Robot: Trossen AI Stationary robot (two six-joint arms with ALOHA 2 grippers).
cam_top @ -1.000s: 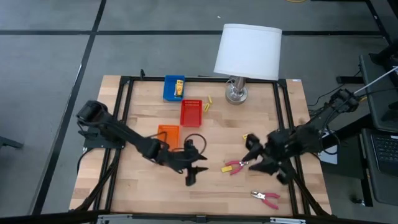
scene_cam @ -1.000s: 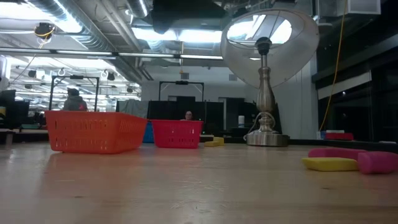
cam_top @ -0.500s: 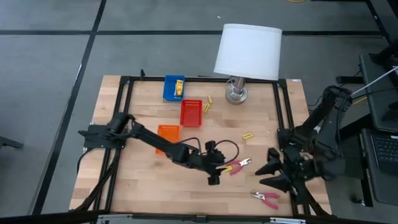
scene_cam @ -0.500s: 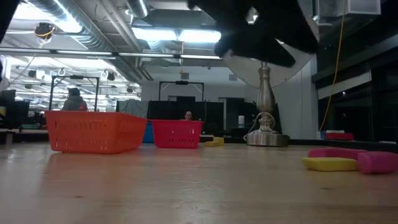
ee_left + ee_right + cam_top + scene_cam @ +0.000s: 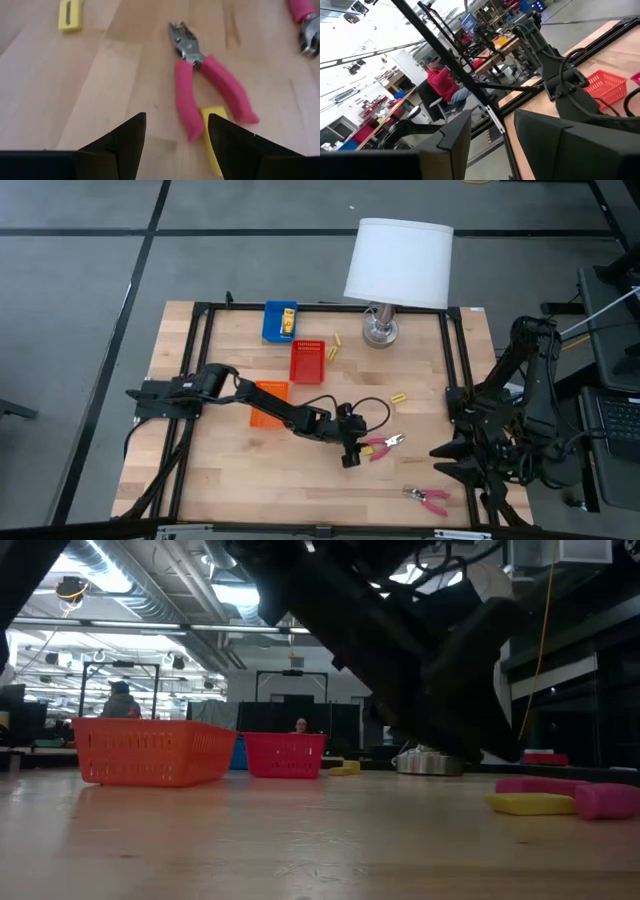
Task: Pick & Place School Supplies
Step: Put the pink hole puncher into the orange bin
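A pair of pink-handled pliers lies flat on the wood, its handles on a small yellow piece. My left gripper hovers open just left of it; in the left wrist view the pliers lie ahead of the fingers, untouched. A second pair of pliers lies near the table's near edge. One yellow stub lies mid-table and two more beside the red tray. Yellow packets sit in the blue tray. My right gripper is open at the table's right edge.
The blue tray, red tray and orange tray stand on the table's left-centre. The white-shaded lamp stands at the far edge. A black frame runs around the table. People sit in the room behind.
My left gripper has travelled toward the table's right edge, reaching the pink-handled pliers. My right arm has pulled back from the pliers toward the right edge, and now stands over the frame. The pliers have stayed where they were.
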